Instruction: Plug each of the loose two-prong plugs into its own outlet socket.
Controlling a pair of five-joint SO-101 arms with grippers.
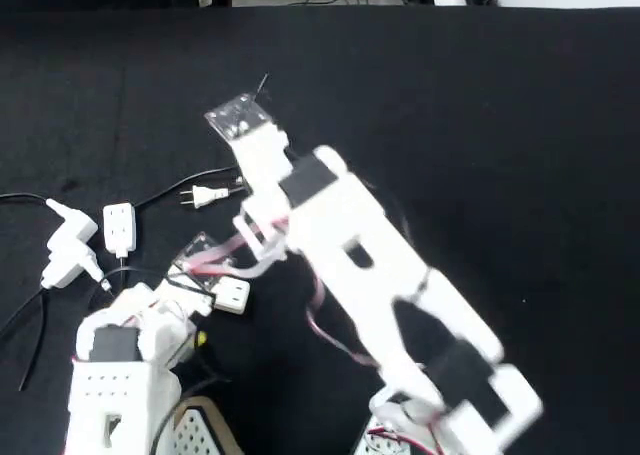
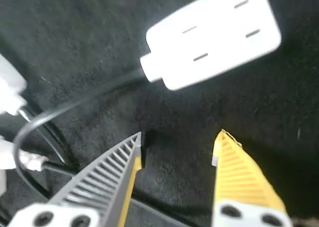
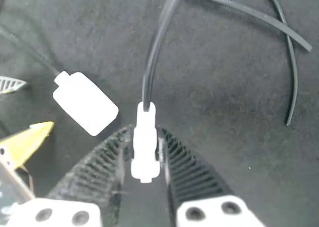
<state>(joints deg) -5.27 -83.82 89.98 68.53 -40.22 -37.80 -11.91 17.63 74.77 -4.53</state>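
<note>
right gripper (image 3: 145, 137) clamped on white two-prong plug (image 3: 145, 119), held by its body for insertion | outlet socket (image 3: 84, 110) lies on table (image 3: 239, 87) just beside | left gripper (image 2: 179, 137) jaws apart near outlet socket, likely to brace it

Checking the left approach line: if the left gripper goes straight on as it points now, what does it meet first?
Probably the white outlet, lying ahead past a strip of bare table. The left gripper has open, empty jaws. Depth is unclear, so it might pass above the outlet.
</note>
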